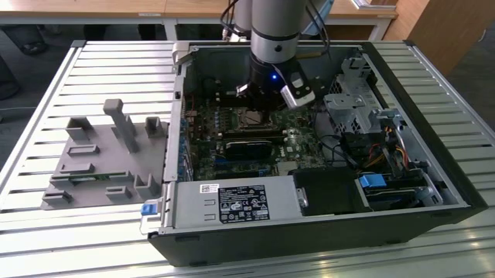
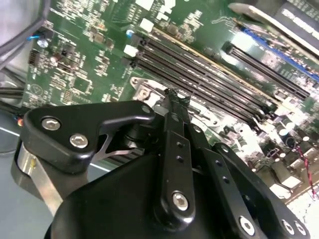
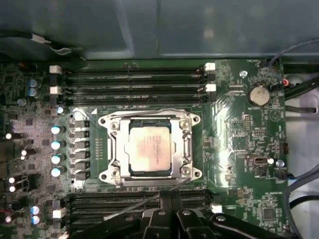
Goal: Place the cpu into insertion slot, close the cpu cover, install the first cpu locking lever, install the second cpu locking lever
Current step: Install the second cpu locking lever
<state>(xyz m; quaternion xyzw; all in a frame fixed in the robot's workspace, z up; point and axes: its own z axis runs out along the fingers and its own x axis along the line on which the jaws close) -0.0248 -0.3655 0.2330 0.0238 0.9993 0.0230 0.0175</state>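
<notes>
The cpu (image 3: 149,147), a silvery-tan square, lies in the insertion slot (image 1: 251,119) on the green board. The cpu cover (image 3: 115,144), a metal frame with a window, lies flat over it. One thin wire locking lever (image 3: 134,110) runs along the cover's far edge. A second lever (image 3: 134,206) slants away from the near edge and passes the fingertips. My gripper (image 3: 167,196) (image 2: 173,94) (image 1: 255,104) hangs just beside the socket's near edge with its black fingers (image 2: 172,149) drawn together. They do not pinch the lever.
Long black memory slots (image 3: 134,84) flank the socket on two sides. A coin cell (image 3: 257,93) sits beside them. In the case are a drive cage (image 1: 352,113), loose cables (image 1: 379,153) and a power supply (image 1: 232,202). A grey fixture (image 1: 101,156) stands on the slatted table.
</notes>
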